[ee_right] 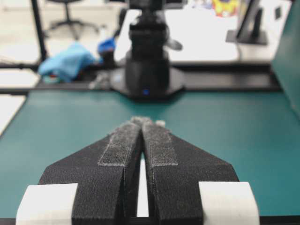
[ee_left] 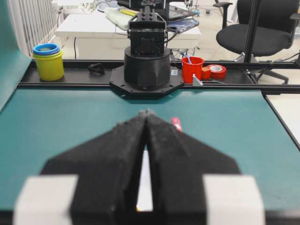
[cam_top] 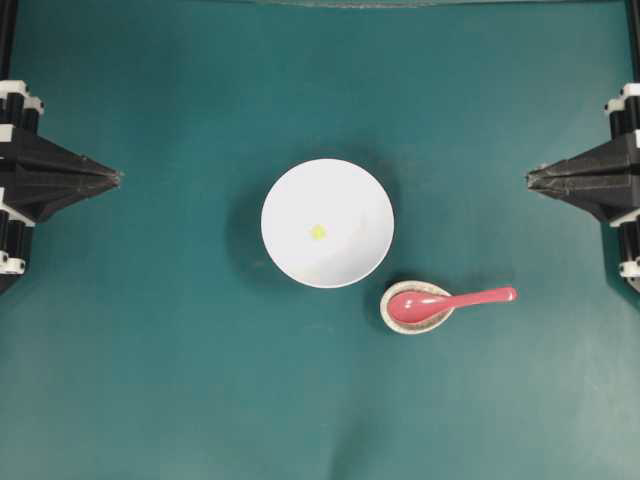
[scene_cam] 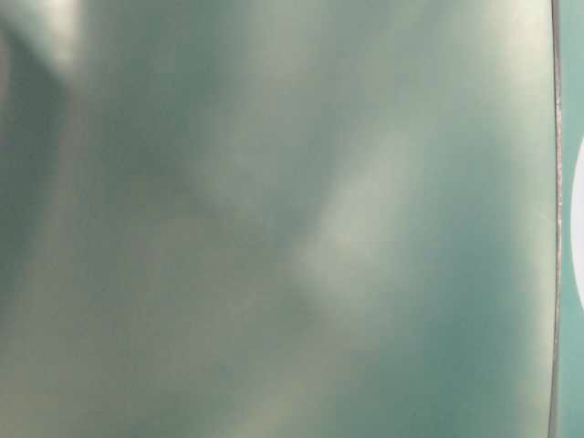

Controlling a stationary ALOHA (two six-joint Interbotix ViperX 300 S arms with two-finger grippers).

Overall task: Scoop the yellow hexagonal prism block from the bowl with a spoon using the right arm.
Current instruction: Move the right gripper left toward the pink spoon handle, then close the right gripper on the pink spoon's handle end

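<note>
Bowl [cam_top: 345, 200] glossy white – spoon [cam_top: 450, 300] smooth pink plastic – table [cam_top: 150, 380] matt.

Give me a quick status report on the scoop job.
Left gripper and right gripper shut, parked. Yellow block in bowl. Spoon in dish, untouched. Path clear.

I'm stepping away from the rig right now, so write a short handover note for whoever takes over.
Left gripper: shut, empty, parked at the table's left edge.
Right gripper: shut, empty, parked at the right edge.
The yellow block lies in the middle of the white bowl at table centre.
The pink spoon rests with its scoop in the small speckled dish beside the bowl, handle pointing toward the right arm.
Done: nothing yet.
Left: right arm picks up the spoon and scoops the block out.
</note>
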